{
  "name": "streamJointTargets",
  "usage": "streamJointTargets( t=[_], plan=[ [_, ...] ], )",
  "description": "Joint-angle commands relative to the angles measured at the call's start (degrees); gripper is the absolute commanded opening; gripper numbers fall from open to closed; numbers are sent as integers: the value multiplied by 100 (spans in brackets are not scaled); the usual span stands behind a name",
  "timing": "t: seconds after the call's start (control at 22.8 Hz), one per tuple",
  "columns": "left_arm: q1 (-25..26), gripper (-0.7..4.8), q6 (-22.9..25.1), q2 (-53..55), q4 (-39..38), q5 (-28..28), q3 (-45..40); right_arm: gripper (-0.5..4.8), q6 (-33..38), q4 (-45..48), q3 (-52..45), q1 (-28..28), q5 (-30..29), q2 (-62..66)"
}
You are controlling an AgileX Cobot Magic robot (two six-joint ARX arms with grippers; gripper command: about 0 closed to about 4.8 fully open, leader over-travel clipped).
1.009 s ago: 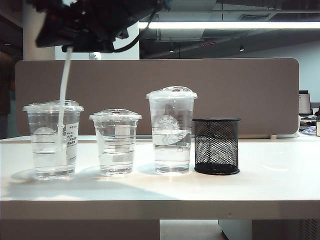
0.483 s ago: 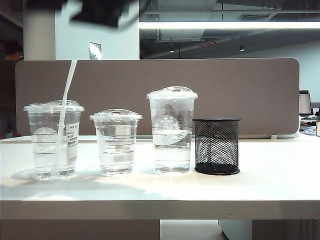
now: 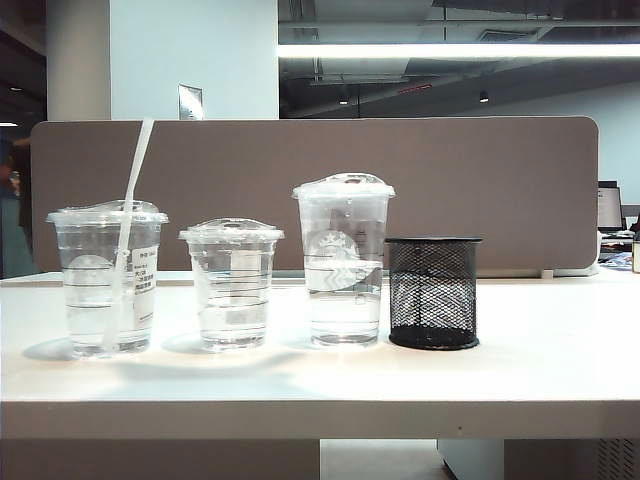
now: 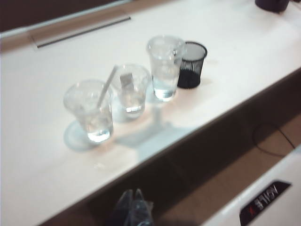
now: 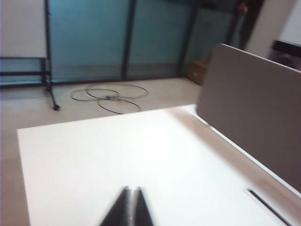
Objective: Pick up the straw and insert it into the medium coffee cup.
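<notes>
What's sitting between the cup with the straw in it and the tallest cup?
One shorter clear lidded cup stands between the medium coffee cup, which holds the straw, and the tallest cup. The exterior view shows it.

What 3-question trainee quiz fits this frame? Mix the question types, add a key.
1. True or false: the straw stands in the leftmost cup of the exterior view.
2. What stands at the right end of the row? A) mesh pot B) bowl C) bottle
3. Fill in: the right gripper is ____ and holds nothing.

Key: 1 true, it leans through the lid. 2 A, beside the tall cup. 3 shut, its fingers pressed together over bare table, away from the cups. The left gripper is also shut, well above the table top.
</notes>
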Motion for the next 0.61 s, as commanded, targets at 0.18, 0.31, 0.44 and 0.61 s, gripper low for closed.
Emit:
streamJointTargets(
  t=[0.18,0.31,0.44,0.61],
  plan=[
    [2,-4,11,11,1314,358,-785,-6,-42,105,-1019,17,664,-1685],
    [2,-4,-267,11,2706,798,-1718,-6,76,350,-2212,20,1064,-3141],
    [2,-4,-404,11,3456,796,-2249,-6,98,463,-2968,20,1163,-4017],
    [2,-4,-527,13,4739,782,-3156,-6,114,428,-3866,20,1300,-5115]
  ],
)
